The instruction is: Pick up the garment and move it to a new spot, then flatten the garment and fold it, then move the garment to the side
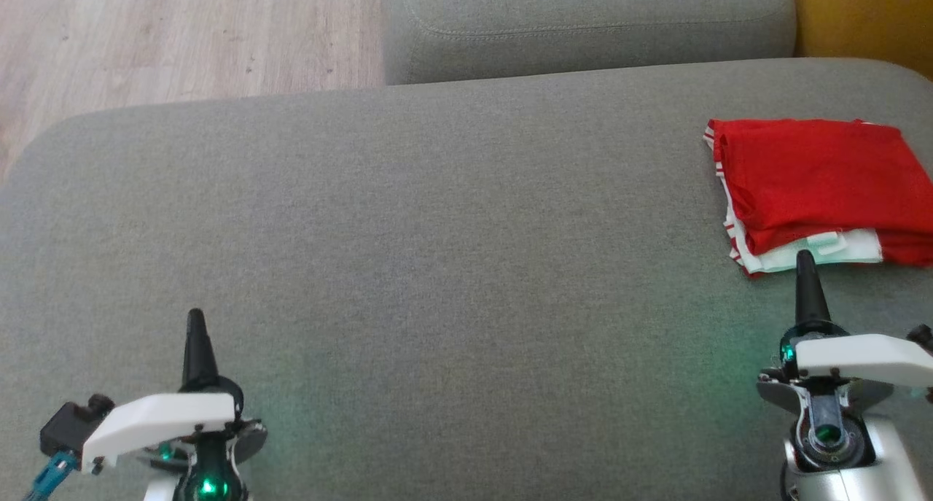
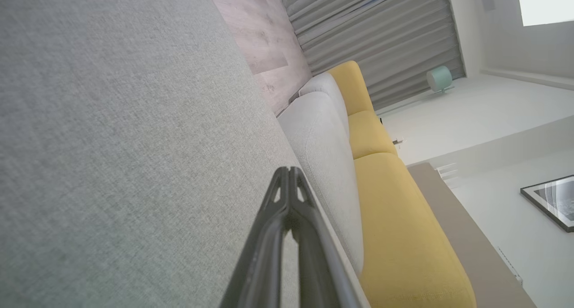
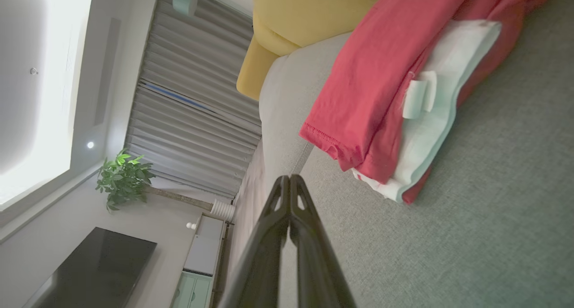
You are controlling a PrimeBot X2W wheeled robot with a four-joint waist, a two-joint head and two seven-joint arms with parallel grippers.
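The garment (image 1: 816,187) is red with white trim and lies folded in a flat stack at the far right of the grey sofa cushion (image 1: 437,231). In the right wrist view the garment (image 3: 385,88) shows its red layers over a white layer with a small tag. My right gripper (image 1: 804,257) is shut and empty, its tip just short of the stack's near edge; its tip (image 3: 289,179) shows the fingers pressed together. My left gripper (image 1: 195,316) is shut and empty over bare cushion at the lower left, fingers together at the tip (image 2: 289,170).
A second grey cushion (image 1: 583,20) lies behind the main one, with a yellow cushion (image 1: 867,12) at the far right corner. Wooden floor (image 1: 182,34) lies beyond the cushion's far left edge. A wide stretch of bare cushion lies between my two grippers.
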